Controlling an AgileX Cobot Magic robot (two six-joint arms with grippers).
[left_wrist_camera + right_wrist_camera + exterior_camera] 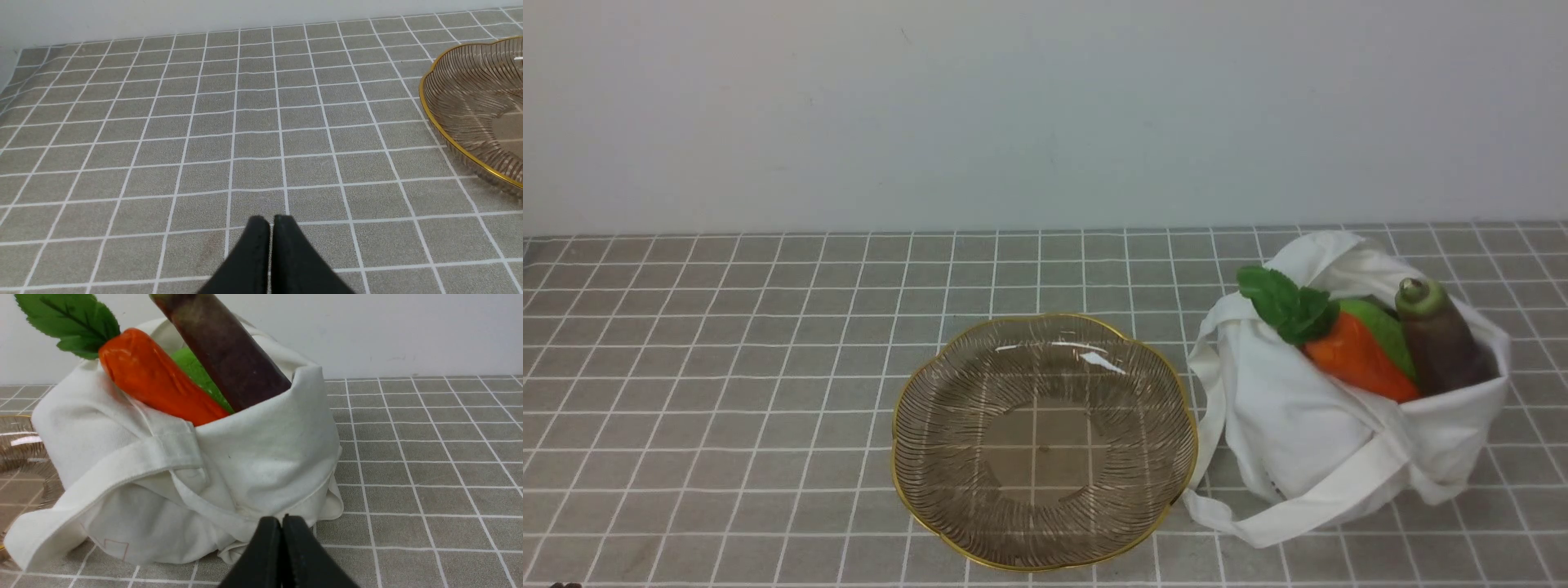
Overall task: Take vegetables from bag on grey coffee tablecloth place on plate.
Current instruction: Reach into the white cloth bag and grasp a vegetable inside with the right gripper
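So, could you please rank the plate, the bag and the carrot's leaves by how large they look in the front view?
1. bag
2. plate
3. carrot's leaves

Bag and plate look close, so their order is unsure.

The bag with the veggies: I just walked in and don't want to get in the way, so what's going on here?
Nothing is being handled right now. The bag lies to the right of the plate, with the carrot, the eggplant and something green showing at its mouth. The plate has no vegetables on it. The right tool is shut and holds nothing, and the left tool is also empty. The vegetables have yet to be put on the plate.
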